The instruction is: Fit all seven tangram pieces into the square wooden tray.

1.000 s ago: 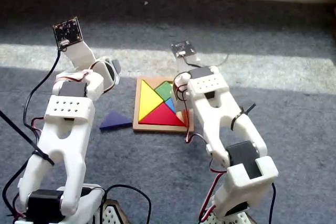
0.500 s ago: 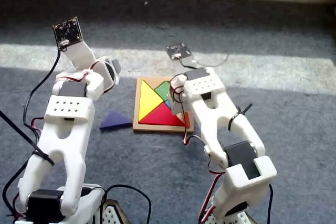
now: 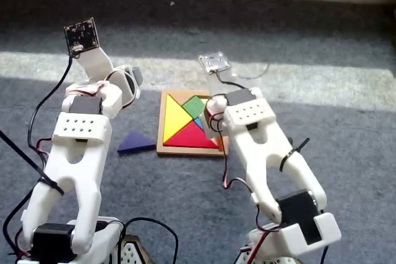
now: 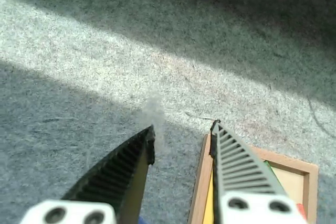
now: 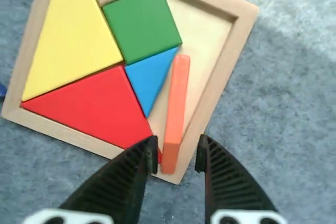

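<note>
The square wooden tray (image 5: 239, 35) holds a yellow triangle (image 5: 71, 40), a green square (image 5: 142, 22), a blue triangle (image 5: 149, 80) and a red triangle (image 5: 92, 108). An orange piece (image 5: 176, 103) stands on its edge in the tray's bare strip by the rim. My right gripper (image 5: 176, 151) is open, and the orange piece's near end sits between its fingers with a gap on each side. A purple triangle (image 3: 136, 142) lies on the carpet left of the tray (image 3: 185, 150). My left gripper (image 4: 182, 132) hangs open above the carpet beside a tray corner (image 4: 201, 182), holding nothing.
Grey carpet (image 3: 334, 128) surrounds the tray, crossed by a sunlit band (image 3: 309, 85) at the back. The right arm (image 3: 247, 115) covers the tray's right side in the high view. Cables (image 3: 148, 224) trail near the arm bases.
The right arm's rear links have swung toward the near edge, and its wrist has shifted slightly over the tray's right side. The left arm and the purple triangle stay where they were.
</note>
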Robot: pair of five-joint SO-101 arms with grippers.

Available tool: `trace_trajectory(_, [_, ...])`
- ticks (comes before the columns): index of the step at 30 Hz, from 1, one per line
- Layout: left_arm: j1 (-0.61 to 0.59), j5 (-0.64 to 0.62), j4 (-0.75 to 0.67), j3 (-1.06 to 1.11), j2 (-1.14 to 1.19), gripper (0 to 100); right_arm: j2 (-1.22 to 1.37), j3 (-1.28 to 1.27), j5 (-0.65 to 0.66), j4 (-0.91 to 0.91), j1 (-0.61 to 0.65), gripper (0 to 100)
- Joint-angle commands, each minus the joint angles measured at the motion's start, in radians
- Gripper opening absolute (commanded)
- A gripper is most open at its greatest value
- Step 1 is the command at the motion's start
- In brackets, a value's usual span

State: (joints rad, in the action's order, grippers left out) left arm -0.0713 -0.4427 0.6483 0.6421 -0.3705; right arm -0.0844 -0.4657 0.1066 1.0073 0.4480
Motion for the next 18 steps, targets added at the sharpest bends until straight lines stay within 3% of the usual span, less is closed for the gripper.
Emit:
trace_trajectory(1, [-0.008, 0.009, -0.02, -0.008, -0.036, 19, -0.12, -0.067, 0.043, -0.061, 0.012, 13.0])
trace_trajectory(13, [-0.01, 0.009, -0.02, -0.008, -0.036, 19, -0.409, -0.189, 0.043, -0.076, -0.061, 13.0])
trace_trajectory(18, [-0.01, 0.009, -0.02, -0.008, -0.036, 19, -0.478, -0.303, 0.043, -0.242, -0.105, 10.1])
